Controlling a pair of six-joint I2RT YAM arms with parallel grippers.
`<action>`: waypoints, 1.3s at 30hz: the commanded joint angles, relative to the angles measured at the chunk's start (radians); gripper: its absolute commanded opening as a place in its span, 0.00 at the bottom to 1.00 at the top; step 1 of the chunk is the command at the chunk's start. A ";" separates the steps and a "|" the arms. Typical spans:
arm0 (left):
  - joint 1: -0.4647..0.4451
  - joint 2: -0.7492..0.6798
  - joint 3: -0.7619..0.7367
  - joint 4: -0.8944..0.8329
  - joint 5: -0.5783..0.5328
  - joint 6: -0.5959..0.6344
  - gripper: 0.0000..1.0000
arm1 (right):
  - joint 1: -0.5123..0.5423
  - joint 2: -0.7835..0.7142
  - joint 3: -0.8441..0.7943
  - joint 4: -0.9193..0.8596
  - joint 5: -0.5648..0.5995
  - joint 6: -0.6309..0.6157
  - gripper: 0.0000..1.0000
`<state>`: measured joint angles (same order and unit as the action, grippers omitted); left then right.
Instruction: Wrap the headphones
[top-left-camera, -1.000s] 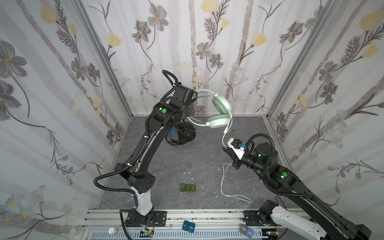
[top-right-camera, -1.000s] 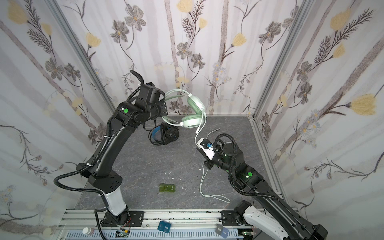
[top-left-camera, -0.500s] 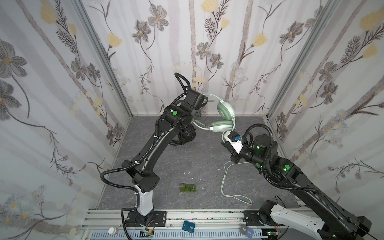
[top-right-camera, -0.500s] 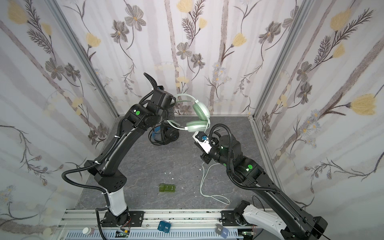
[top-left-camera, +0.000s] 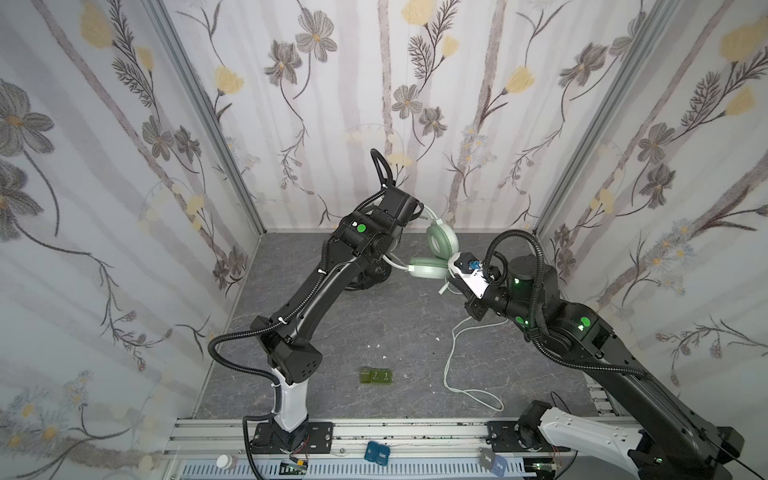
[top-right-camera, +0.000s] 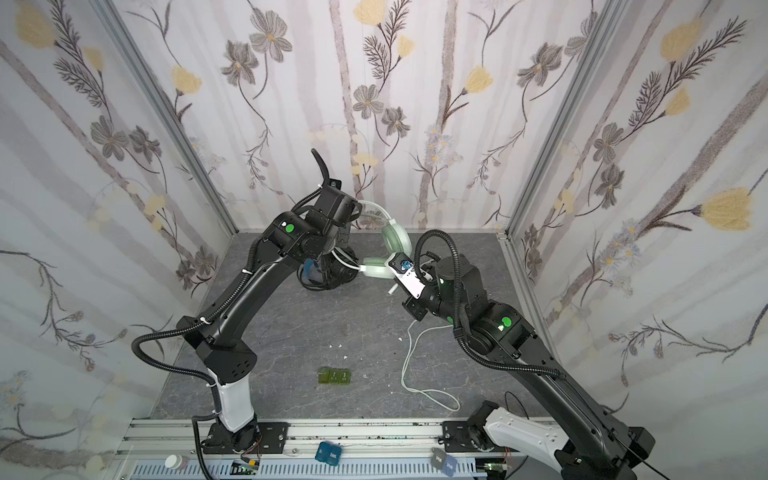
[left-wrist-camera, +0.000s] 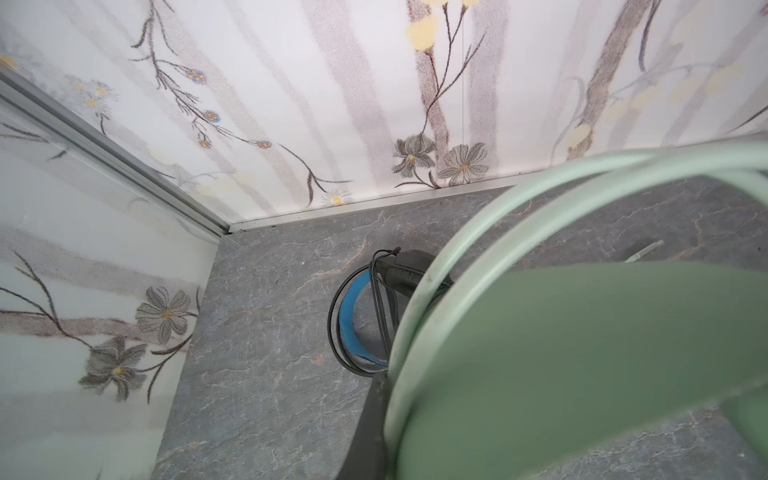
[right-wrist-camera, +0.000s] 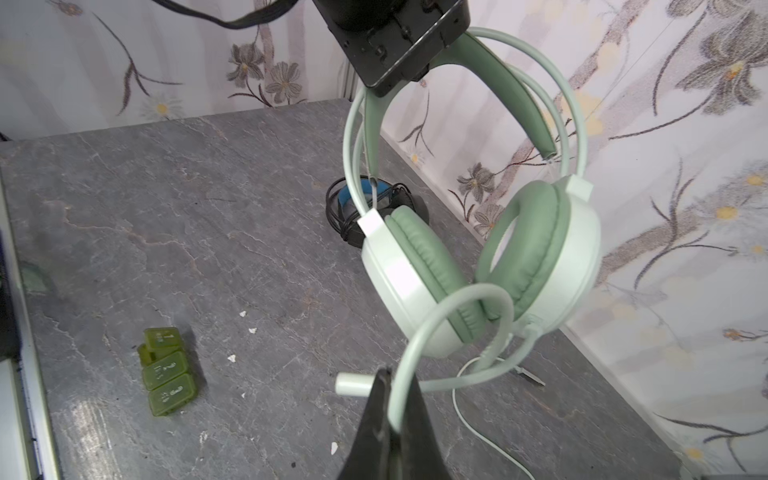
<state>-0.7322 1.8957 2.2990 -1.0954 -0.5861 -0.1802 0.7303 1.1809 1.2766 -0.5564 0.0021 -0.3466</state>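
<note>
Holding mint headset (right-wrist-camera: 415, 282) aloft: left hand (right-wrist-camera: 409, 68) | right hand (right-wrist-camera: 392, 390) pinching cable (right-wrist-camera: 432, 324)

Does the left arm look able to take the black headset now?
Probably not yet: the left gripper is shut on the mint headset, holding it up by the band. The black headset lies uncovered on the table close by.

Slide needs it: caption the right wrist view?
Left gripper holds the mint-green headset by its headband; right gripper pinches its cable; black headset lies on the table.
</note>
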 joint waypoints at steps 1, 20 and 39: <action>0.000 -0.038 -0.044 0.068 0.027 0.120 0.00 | -0.017 0.009 0.015 -0.031 0.103 -0.060 0.00; -0.052 -0.210 -0.278 0.111 0.451 0.359 0.00 | -0.089 0.056 0.048 0.080 0.154 -0.190 0.00; -0.075 -0.216 -0.241 0.132 0.608 0.295 0.00 | -0.225 0.012 -0.050 0.212 0.083 -0.077 0.45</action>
<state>-0.8089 1.6768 2.0411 -0.9848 -0.0338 0.1375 0.5091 1.1950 1.2354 -0.4149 0.1104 -0.4458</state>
